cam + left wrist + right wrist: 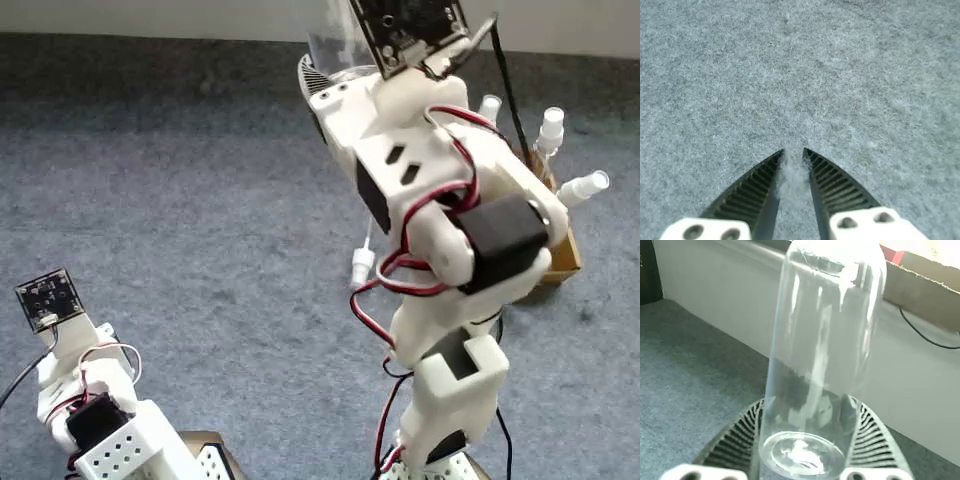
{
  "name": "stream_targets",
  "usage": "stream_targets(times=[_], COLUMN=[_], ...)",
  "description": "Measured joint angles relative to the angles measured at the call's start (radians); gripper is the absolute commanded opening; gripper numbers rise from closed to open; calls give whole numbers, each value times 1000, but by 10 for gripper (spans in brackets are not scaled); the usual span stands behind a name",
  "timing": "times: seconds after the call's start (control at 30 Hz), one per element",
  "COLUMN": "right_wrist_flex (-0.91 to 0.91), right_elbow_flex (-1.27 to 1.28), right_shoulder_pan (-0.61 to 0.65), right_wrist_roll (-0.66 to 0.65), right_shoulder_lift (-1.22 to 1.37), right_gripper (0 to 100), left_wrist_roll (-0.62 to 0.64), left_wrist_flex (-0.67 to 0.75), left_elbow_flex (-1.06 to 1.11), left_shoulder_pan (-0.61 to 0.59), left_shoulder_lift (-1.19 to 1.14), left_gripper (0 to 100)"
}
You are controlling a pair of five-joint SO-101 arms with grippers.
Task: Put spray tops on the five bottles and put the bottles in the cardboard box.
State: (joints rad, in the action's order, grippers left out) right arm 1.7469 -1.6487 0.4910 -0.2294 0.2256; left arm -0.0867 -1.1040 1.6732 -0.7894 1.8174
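**Desk:** What does the right arm have?

**Photographer:** The right tool (810, 412) is closed around the base end of a clear bottle (825, 350), one ribbed finger on each side. It holds the bottle off the table (180, 180), over the middle of the far edge.

**Desk:** Which way does it point?

**Photographer:** The long axis runs in line with the fingers, with the base nearest the wrist and the other end aimed at the wall beyond the far edge. Light washes out that end, so I cannot tell whether it carries a top.

**Desk:** And the other arm?

**Photographer:** It is by the near left corner. The left tool (792, 151) hangs over the table with its tips a narrow gap apart, holding nothing.

**Desk:** The rest of the job?

**Photographer:** A cardboard box (566, 256) sits towards the right edge, with capped bottles (550, 128) poking out and three nozzles in sight. A loose spray top (362, 266) lies on the table just beside the right arm.

**Desk:** What does the step call for?

**Photographer:** Probably mating that top to this bottle. A grip this low lets the neck sway, so the hold should be firm and motionless. The mouth should be turned towards the left arm and the top's tube fed straight down the long axis before any pressing or twisting.
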Motion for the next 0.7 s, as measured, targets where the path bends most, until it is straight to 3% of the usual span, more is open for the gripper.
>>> stream_targets(times=[0.4, 0.7], right_wrist_flex=[0, 0], right_elbow_flex=[465, 964], right_shoulder_pan=[0, 0], right_wrist_roll=[0, 0], right_shoulder_lift=[-411, -704], right_gripper=[98, 98], left_wrist_roll=[0, 0], left_wrist_flex=[0, 0], left_elbow_flex=[0, 0], left_shoulder_pan=[0, 34], left_shoulder_lift=[0, 0], left_gripper=[8, 8])
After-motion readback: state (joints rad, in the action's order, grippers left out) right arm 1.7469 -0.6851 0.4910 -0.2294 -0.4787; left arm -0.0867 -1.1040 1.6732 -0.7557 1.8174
